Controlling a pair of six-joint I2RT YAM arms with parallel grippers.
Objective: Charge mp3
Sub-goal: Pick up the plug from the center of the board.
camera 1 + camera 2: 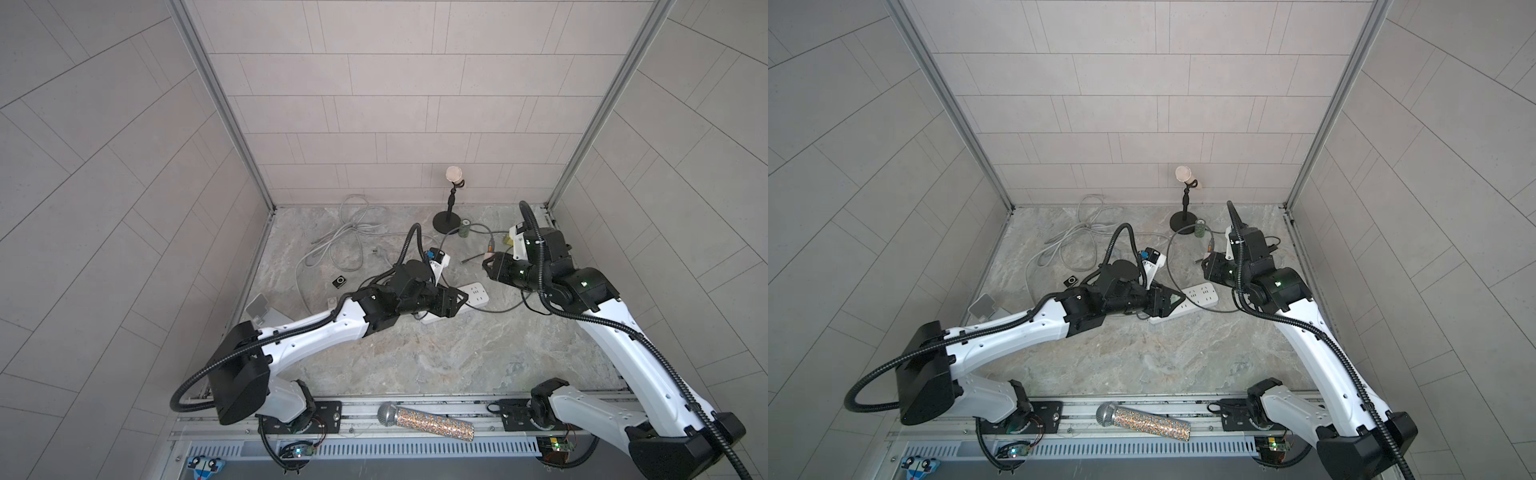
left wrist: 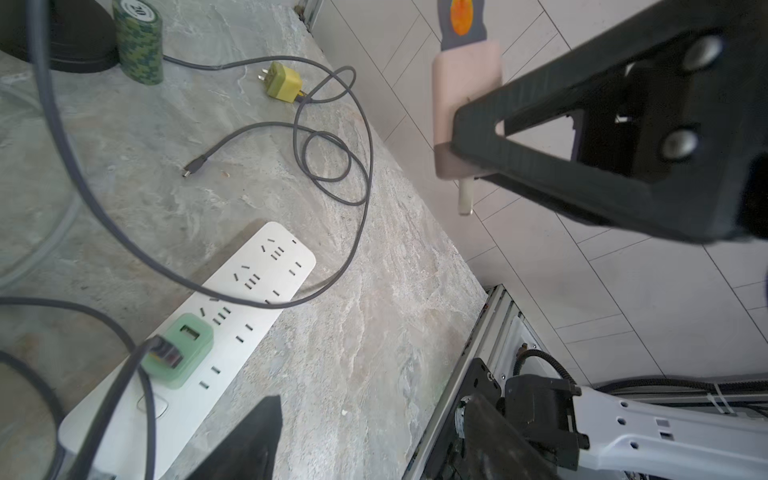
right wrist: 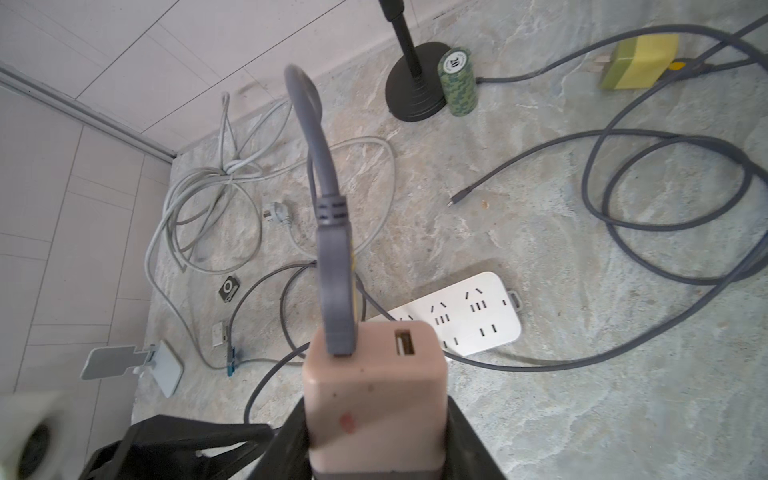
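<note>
Marble tabletop [image 1: 415, 353] — mp3 player [image 1: 339, 282] well apart from right gripper [image 1: 487, 266] clamping charger [image 3: 374, 386].

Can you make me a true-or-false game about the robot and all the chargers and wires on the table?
1. The right gripper is holding the pink charger. True.
2. The yellow charger is plugged into the power strip. False: it lies loose on the table. The green charger is the one in the strip.
3. The little black mp3 player lies on the table and no gripper holds it. True.
4. The left gripper is squeezing a wire. False: it is open and empty, above the power strip.
5. The glittery microphone stands up in the stand. False: it lies flat at the front edge.
</note>
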